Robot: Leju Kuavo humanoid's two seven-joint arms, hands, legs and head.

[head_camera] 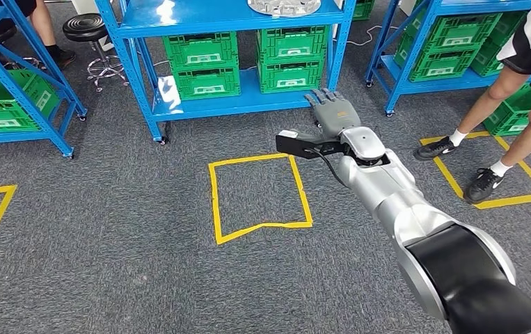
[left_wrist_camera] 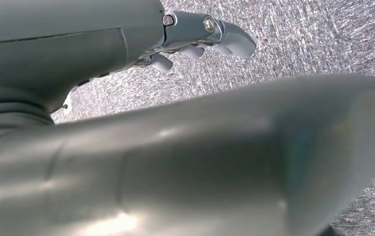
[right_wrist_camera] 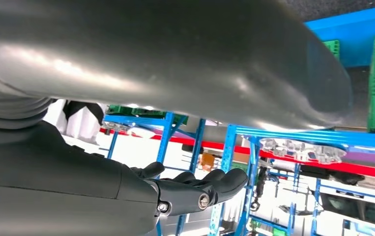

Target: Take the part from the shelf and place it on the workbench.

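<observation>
I have the right hand (head_camera: 333,111) stretched toward the blue shelf (head_camera: 234,17), fingers apart and empty — the silver part (head_camera: 284,6) sits untouched on its upper level. The left hand (left_wrist_camera: 195,34) hangs over carpet, fingers extended, holding nothing. Pickup, carry and placing all remain.

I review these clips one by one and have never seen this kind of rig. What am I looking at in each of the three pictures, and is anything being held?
The big picture is the humanoid robot's own head camera, looking down at grey carpet. Its silver right arm reaches toward a blue shelf; the right hand is flat, fingers apart, holding nothing. The part, a shiny metal disc, lies on the upper shelf board, with green crates below. A person's legs stand at the right. The other two pictures come from wrist cameras. The left hand hangs over carpet, apparently holding nothing; the right wrist view sees its fingers and the part from the side.
</observation>
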